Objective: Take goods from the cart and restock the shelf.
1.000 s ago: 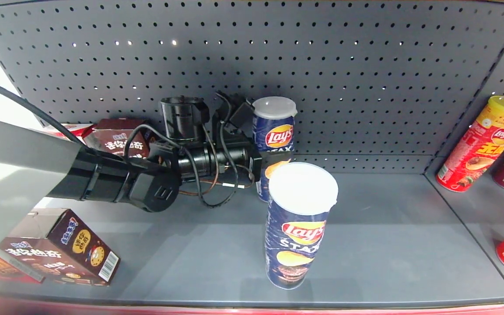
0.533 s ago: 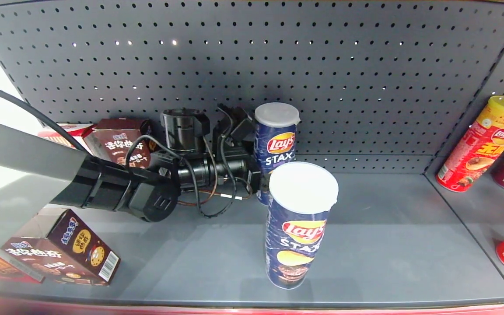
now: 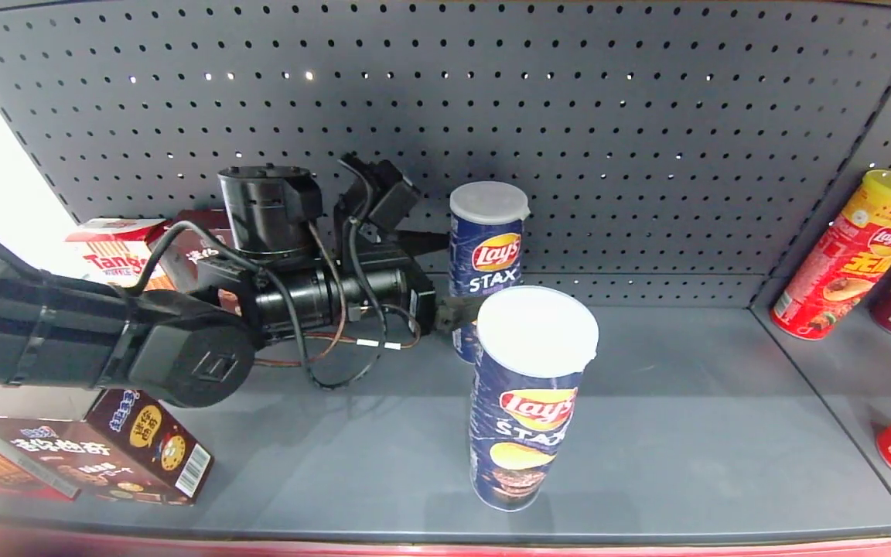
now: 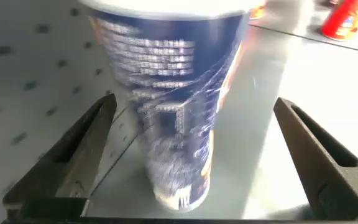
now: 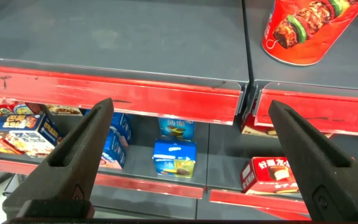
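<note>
A grey metal shelf with a perforated back panel holds two dark blue crisp cans with white plastic lids. The rear blue can stands upright against the back panel, and the front blue can stands upright nearer the shelf edge, slightly to its right. Each label carries a red-and-yellow logo badge, white lettering beneath it and a picture of crisps. The left arm lies across the shelf from the left, and the left gripper sits at the rear can's left side. The left wrist view shows more: the jaws of the left gripper stand wide apart on either side of the rear blue can, with a gap on both sides. That side of the label has rows of fine white print, too blurred to read. At the near left lies a dark brown biscuit box with a barcode on its end, and at the far left a red-and-white box. On the next bay to the right, a red can with a yellow lid stands upright. The right wrist view looks from lower down: the right gripper has its jaws apart with nothing between them, facing red shelf-edge strips. Above them stands a red can with a skewer picture, and a lower shelf holds blue boxes.
</note>
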Controlling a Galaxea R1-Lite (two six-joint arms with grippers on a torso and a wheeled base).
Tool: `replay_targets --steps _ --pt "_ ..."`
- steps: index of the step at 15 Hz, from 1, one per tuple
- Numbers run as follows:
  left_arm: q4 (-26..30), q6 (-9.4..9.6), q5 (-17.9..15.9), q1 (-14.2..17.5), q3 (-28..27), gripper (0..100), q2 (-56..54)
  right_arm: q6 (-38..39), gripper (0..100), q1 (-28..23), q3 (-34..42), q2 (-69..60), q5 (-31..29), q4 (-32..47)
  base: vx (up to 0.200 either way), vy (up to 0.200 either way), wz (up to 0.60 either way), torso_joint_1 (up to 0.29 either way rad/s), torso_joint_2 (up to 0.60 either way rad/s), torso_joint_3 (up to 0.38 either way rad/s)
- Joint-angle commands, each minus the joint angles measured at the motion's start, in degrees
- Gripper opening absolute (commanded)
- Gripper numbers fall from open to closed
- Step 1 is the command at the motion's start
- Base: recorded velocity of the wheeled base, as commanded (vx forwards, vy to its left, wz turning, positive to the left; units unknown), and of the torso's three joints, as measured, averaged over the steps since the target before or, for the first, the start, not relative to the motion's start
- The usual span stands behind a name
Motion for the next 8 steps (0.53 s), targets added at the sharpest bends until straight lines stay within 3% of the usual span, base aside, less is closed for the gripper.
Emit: replay_targets --steps 1,2,4,8 --pt "0.03 0.06 3.6 -0.38 2.52 100 -4.6 -0.02 100 0.04 0.0 0.07 0.01 -0.06 0.0 0.0 0.0 0.0 0.0 0.0" --pt "0.65 0.15 6.76 -0.82 3.05 100 -5.39 -0.02 100 0.04 0.0 0.07 0.01 -0.06 0.0 0.0 0.0 0.0 0.0 0.0" --pt "5.22 0.15 8.34 -0.38 3.05 100 -7.59 -0.02 100 0.04 0.0 0.16 0.01 0.02 0.0 0.0 0.0 0.0 0.0 0.0" --pt "13.57 0.41 14.58 -0.91 3.14 100 -10.93 -0.02 100 0.04 0.0 0.07 0.01 0.02 0.0 0.0 0.0 0.0 0.0 0.0"
